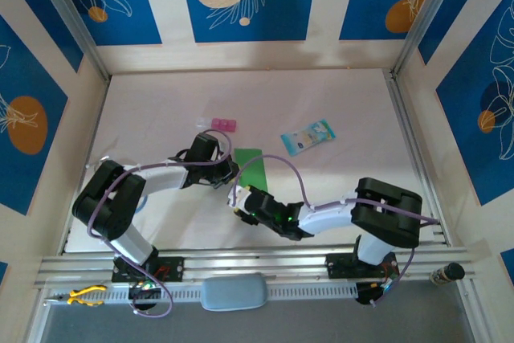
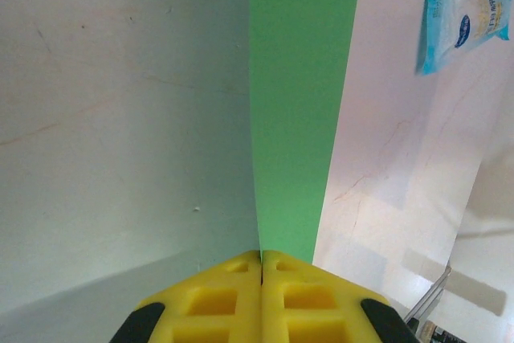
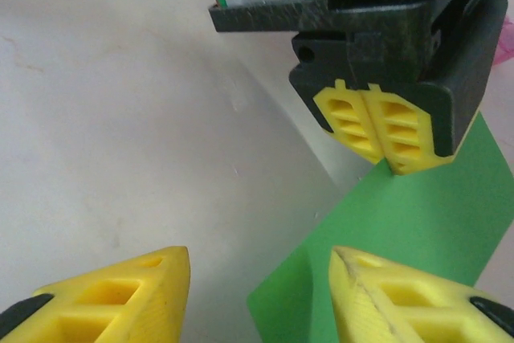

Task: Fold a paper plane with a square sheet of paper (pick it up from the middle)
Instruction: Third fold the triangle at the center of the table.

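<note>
From above, the thin bright green square sheet of paper (image 1: 249, 168) sits mid-bench as a flat, narrow shape. The left end effector (image 1: 230, 170) is at its left edge and the right end effector (image 1: 236, 200) just nearer.

Left wrist: its yellow fingers (image 2: 217, 303) are pressed together, pinching the sheet's edge.

Right wrist: the jaws stand spread and empty beside the sheet's near corner.

No pointed nose, wings or centre ridge show, so I judge most folding remains.
</note>
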`<action>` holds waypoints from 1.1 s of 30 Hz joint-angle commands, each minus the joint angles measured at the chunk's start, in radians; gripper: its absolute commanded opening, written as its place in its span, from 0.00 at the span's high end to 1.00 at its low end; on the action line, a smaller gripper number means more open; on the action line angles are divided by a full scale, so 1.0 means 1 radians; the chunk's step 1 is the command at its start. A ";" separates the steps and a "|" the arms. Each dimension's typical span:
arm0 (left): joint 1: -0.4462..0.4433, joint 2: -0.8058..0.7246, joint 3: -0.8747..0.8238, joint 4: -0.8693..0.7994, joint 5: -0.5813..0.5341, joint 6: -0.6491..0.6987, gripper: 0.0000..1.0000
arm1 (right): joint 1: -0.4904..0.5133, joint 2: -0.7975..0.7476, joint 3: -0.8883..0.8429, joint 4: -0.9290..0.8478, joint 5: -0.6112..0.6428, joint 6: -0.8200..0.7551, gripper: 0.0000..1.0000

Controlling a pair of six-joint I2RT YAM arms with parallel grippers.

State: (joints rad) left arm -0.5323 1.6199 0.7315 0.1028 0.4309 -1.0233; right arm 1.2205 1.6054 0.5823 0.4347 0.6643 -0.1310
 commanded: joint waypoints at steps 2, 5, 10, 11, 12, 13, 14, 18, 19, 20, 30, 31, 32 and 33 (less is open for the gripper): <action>0.010 0.001 0.026 -0.023 0.022 0.004 0.98 | 0.005 0.023 0.023 0.026 0.073 -0.022 0.55; 0.011 0.000 0.025 -0.026 0.020 0.008 0.98 | 0.006 0.031 0.029 0.011 0.094 -0.024 0.60; 0.011 0.009 0.023 -0.027 0.020 0.011 0.98 | 0.000 0.017 0.016 0.020 0.080 -0.012 0.69; 0.011 0.010 0.023 -0.024 0.020 0.010 0.98 | -0.001 0.012 0.013 0.021 0.076 -0.008 0.70; 0.011 0.011 0.023 -0.023 0.020 0.006 0.98 | -0.001 0.008 0.010 0.024 0.077 -0.003 0.71; 0.012 0.010 0.022 -0.020 0.018 0.003 0.98 | -0.002 0.004 0.009 0.026 0.078 0.001 0.73; 0.011 0.008 0.021 -0.017 0.016 0.000 0.98 | -0.002 0.000 0.007 0.023 0.074 0.004 0.75; 0.013 0.003 0.017 -0.012 0.008 -0.004 0.99 | -0.005 -0.007 0.002 0.015 0.066 0.024 0.81; 0.013 0.002 0.017 -0.014 0.008 -0.004 0.99 | -0.005 -0.009 0.002 0.016 0.064 0.028 0.82; 0.013 0.002 0.017 -0.014 0.006 -0.005 0.98 | -0.005 -0.011 -0.002 0.016 0.060 0.036 0.83; 0.015 -0.001 0.003 -0.010 -0.007 -0.012 0.98 | -0.036 -0.048 -0.022 0.000 0.005 0.119 0.96; 0.014 -0.003 0.001 -0.012 -0.011 -0.011 0.97 | -0.040 -0.052 -0.023 -0.003 -0.006 0.128 0.97; 0.015 -0.009 -0.001 -0.014 -0.014 -0.010 0.93 | -0.047 -0.056 -0.025 -0.008 -0.024 0.137 0.97; 0.015 -0.014 -0.001 -0.017 -0.016 -0.007 0.88 | -0.052 -0.061 -0.025 -0.014 -0.041 0.148 0.97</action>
State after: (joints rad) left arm -0.5278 1.6203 0.7322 0.0921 0.4332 -1.0233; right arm 1.1824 1.5787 0.5732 0.4232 0.6758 -0.0330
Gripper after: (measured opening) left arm 0.099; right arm 0.048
